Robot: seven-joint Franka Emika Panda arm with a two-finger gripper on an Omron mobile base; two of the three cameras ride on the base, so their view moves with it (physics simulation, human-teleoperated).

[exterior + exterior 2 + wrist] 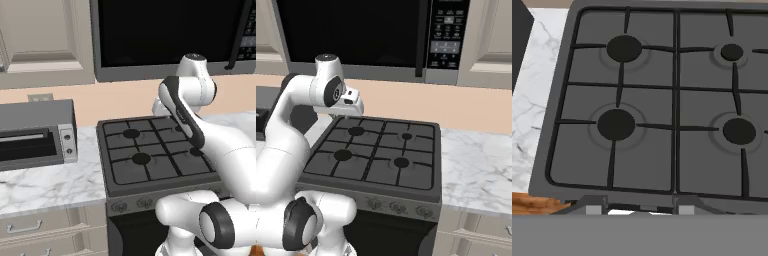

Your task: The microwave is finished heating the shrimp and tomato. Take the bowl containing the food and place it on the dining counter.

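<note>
A: Where does the microwave sit from the arm?

B: Above and beyond it. It is a wide dark grey box mounted over the stove, its black glass door shut, with a vertical black handle and a button panel at the right end. The hand hangs high over the front edge of the stove, so the coming move turns on going up and away toward that handle, which lies to the right of the hand. There is one arm, so no choice of side.

A: And the bowl with the shrimp and tomato?

B: I cannot see them; judging by the task, they are behind the closed glass. Nothing can be lifted out until the door swings open.

A: The gripper?

B: In the hand view its two small light grey tips poke up at the bottom edge, aimed down at the grates. I cannot tell how far apart they stand, and nothing shows between them.

A: Surfaces?

B: The desk is white marble with grey veins, smooth, either side of the stove. The stove is matte black, square cast grates over four round burners. A smaller grey toaster oven, boxy with two knobs, stands on the marble at the left.
</note>
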